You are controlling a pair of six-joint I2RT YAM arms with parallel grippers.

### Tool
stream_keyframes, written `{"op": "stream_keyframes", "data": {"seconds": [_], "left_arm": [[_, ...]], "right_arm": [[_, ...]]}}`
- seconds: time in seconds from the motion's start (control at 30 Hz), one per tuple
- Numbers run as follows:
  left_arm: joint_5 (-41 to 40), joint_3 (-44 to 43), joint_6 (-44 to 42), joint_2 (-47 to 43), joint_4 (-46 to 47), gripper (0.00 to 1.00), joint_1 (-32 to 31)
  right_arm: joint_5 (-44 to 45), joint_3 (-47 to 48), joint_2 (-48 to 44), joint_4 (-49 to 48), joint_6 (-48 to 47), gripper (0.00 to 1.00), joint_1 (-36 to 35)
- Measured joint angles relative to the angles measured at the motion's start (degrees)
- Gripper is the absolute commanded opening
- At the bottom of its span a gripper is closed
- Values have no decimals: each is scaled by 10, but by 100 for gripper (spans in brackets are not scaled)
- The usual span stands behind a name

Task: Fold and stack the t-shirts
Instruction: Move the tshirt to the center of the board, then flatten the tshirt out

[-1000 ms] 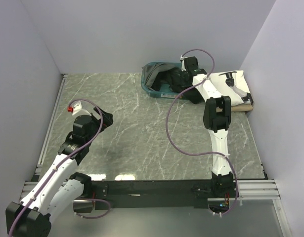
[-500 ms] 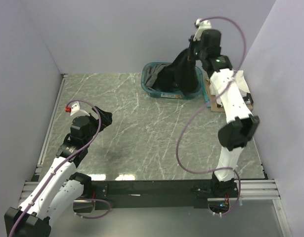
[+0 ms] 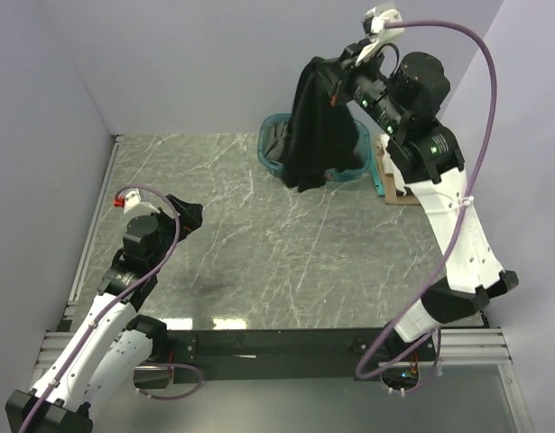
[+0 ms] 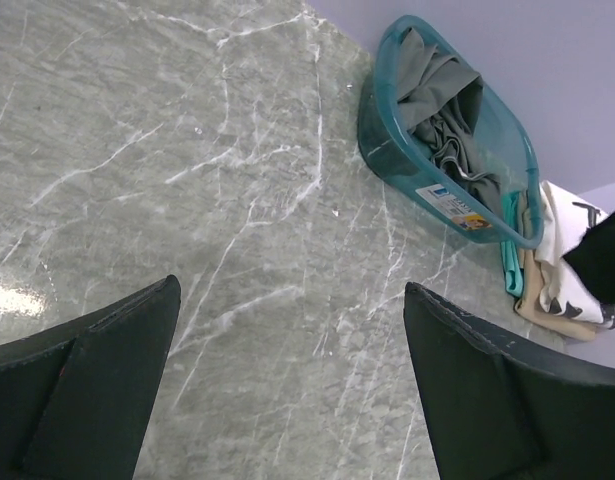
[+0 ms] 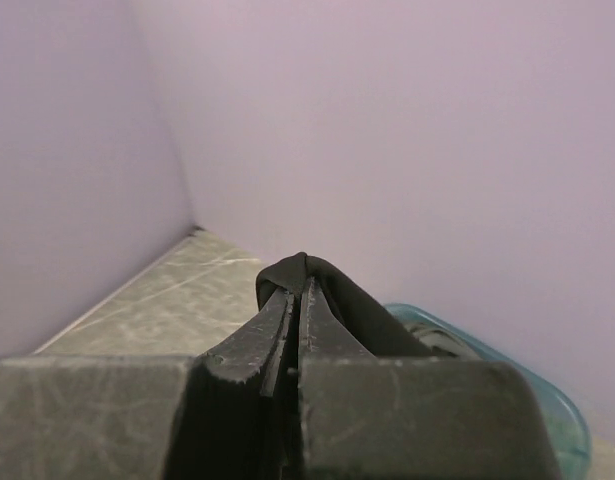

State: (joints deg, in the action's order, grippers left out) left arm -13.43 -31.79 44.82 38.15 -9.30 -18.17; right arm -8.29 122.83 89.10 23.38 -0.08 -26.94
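Waiting at the lower left of the top view, the left jaws stand spread wide, holding nothing, over the bare grey marbled worktop. That open mid-frame stretch looks the best room for spreading. Farther back, upper centre, the right jaws are clenched on a bunched fold of the plain black cloth t-shirt, which hangs in the air at the teal plastic tub. The pick-out step seems in hand. The next move calls for carrying the shirt clear of the tub rim and laying it flat. A folded white-and-tan shirt stack crowds the far right edge.

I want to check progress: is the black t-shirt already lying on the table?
No, the black t-shirt hangs in the air, pinched at its top by the shut right end effector.
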Motion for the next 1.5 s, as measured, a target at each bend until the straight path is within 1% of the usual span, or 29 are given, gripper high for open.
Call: {"op": "stream_keyframes", "data": {"seconds": [0.13,0.27,0.33,0.4,0.47,0.53,0.57,0.63,0.67,0.7,0.73,0.77,0.83,0.9,1.0,1.07,1.13,1.23,1.3,1.4,1.5], "left_arm": [[-3,0,5,-5,-4,99,0],[-30,0,23,-9,-27,99,0],[-43,0,33,-9,-38,99,0],[-61,0,53,-11,-58,99,0],[-73,-1,70,-14,-75,100,0],[-81,-2,88,-16,-92,99,0],[-85,-3,99,-16,-103,99,0],[-87,-4,113,-15,-114,99,0],[-87,-4,121,-14,-121,99,0],[-86,-4,125,-11,-126,99,0],[-83,-4,131,-7,-130,99,0],[-75,-4,136,0,-132,99,0],[-65,-4,143,13,-137,99,0],[-48,-4,146,31,-143,99,0],[-9,-3,146,64,-142,99,-1],[17,-1,145,82,-134,99,-5],[39,7,145,96,-118,99,-25],[54,17,151,114,-99,100,-83],[66,26,160,124,-79,99,-125],[80,43,167,144,-47,99,-180],[80,46,177,179,-33,97,-240]], "right_arm": [[12,-12,-25,8,-12,0,-69],[31,-15,-31,34,-16,0,-128],[45,-28,-31,47,-14,0,-147],[65,-54,-32,62,-2,0,-155],[88,-99,-33,70,19,1,-157],[107,-156,-31,73,43,5,-156],[115,-181,-28,76,55,12,-156],[130,-230,-6,85,80,23,-156],[137,-242,11,90,89,52,-156],[148,-248,43,101,106,71,-156],[161,-248,69,108,113,84,-156],[176,-245,104,117,122,86,-156],[220,-242,166,141,134,87,-156],[263,-246,207,164,150,89,-156],[314,-296,204,168,165,91,-155],[326,-349,167,150,174,91,-153],[326,-417,101,113,186,92,-147],[315,-506,-7,52,205,92,-125],[295,-559,-79,15,224,93,-97],[240,-641,-161,-49,260,93,-25],[189,-718,-199,-86,289,93,43]]}}
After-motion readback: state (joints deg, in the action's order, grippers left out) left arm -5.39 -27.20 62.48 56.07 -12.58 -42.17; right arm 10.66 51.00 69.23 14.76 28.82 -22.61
